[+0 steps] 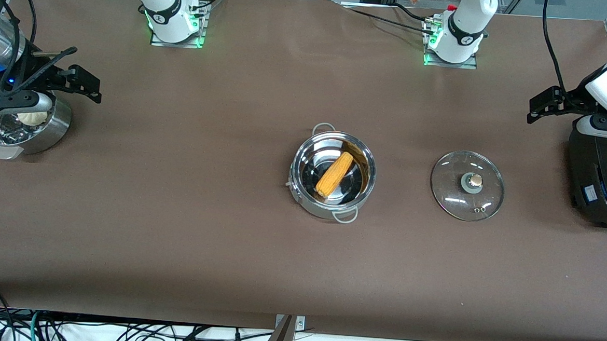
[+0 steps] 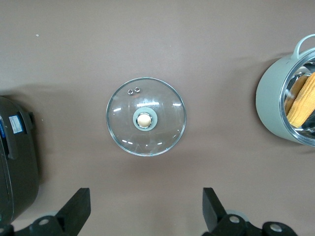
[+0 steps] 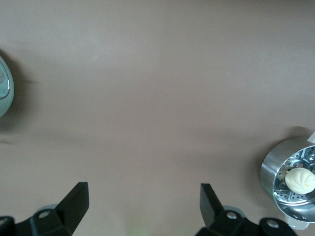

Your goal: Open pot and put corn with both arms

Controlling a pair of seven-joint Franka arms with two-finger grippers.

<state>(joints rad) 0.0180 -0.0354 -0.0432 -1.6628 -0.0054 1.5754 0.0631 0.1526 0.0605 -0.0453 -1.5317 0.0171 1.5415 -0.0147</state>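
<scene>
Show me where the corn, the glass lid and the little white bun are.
corn (image 1: 334, 173): front view, middle of the cob inside the pot.
glass lid (image 2: 146, 119): left wrist view, on its knob.
white bun (image 3: 300, 181): right wrist view, top of the bun.

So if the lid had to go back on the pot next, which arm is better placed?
Left, probably. The open left gripper hangs at its end of the table, where the lid lies beside the pot; the open right gripper waits over the steamer.
</scene>
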